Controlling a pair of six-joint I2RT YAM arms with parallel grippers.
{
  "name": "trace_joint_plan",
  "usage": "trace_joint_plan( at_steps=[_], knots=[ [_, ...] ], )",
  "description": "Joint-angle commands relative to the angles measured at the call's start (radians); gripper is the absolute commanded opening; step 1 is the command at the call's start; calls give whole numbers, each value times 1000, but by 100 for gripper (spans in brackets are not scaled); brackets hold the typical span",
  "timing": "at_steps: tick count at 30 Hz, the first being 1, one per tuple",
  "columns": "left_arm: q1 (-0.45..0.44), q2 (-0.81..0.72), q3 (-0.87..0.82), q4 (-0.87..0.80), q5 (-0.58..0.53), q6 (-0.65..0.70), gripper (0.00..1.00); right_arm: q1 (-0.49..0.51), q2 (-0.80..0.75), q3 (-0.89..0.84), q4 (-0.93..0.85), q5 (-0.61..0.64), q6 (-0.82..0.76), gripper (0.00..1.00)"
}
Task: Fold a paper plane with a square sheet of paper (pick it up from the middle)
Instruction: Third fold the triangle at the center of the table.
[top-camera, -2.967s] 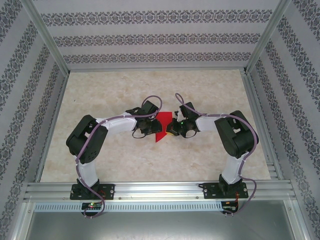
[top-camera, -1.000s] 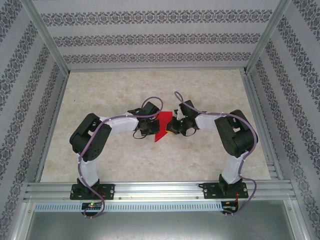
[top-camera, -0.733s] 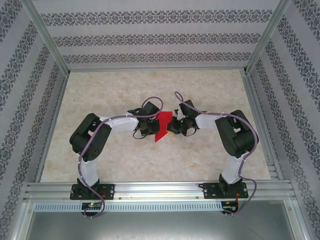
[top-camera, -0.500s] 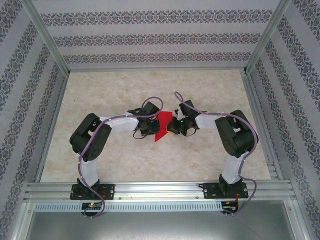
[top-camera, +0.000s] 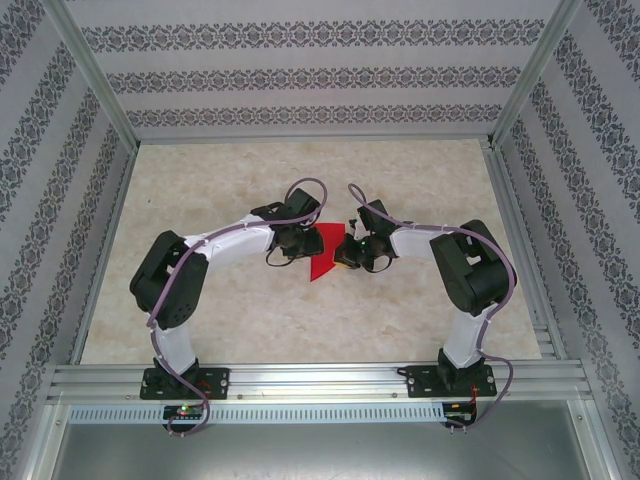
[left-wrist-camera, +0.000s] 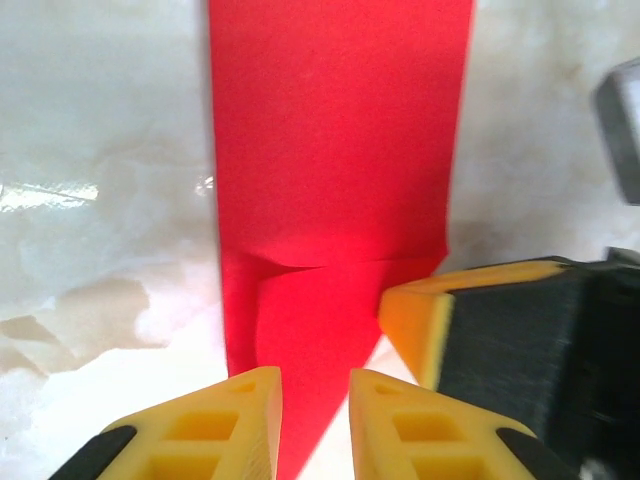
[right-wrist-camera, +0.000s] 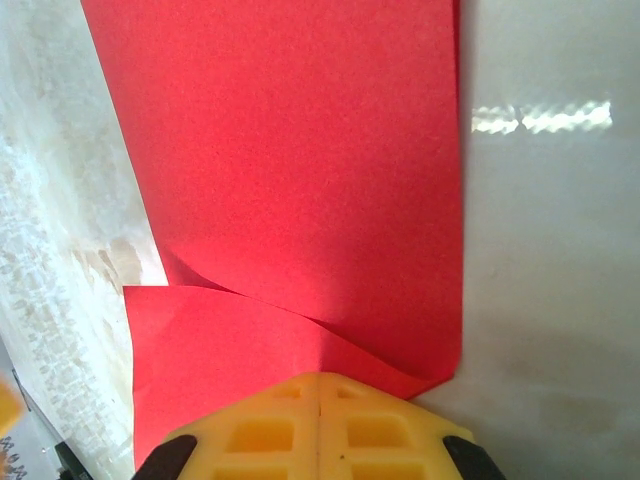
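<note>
Starting at the near edge: aluminium rail (top-camera: 320, 380) carrying both arm bases, elbows out, wrists meeting mid-table. Looks mid-fold, well past the pickup.

Got the red paper sheet (right-wrist-camera: 300, 150) lying on the table between the two wrists, already narrowed to a long strip, with a point toward the rail in the overhead view. Got the right gripper (right-wrist-camera: 320, 388) squeezed fully closed, seam-tight, on a flap at the strip's end, curling it up off the layer below.

As for the left gripper (left-wrist-camera: 315, 385), only a crack open with red showing through the gap. Probably not clamping anything, just sitting at the strip's edge.

Next up, at a guess: drag that flap across, then press the crease flat without letting the whole sheet slide.

Beyond that, glossy beige marbled tabletop (top-camera: 420, 180), then patterned wallpaper panels (top-camera: 320, 80) in a metal frame all round.
</note>
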Motion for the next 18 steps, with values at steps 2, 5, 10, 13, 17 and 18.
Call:
trace_joint_plan(
  at_steps=[2,5,10,13,17,18],
  knots=[
    [-39,-48,-33,71,70,4,23,-3,27,-4,-82,80,-24,0],
    [-55,-26,-45,105,94,-7,18,-3,29,-3,-78,76,-21,0],
    [-62,19,-65,117,104,-13,12,-4,30,-4,-75,73,-18,0],
    [-63,33,-84,116,101,-14,11,-4,31,-2,-74,71,-17,0],
    [-63,43,-113,127,108,-20,11,-4,35,2,-75,69,-16,0],
    [-63,45,-121,129,107,-20,11,-5,36,1,-76,69,-17,0]
  ],
)
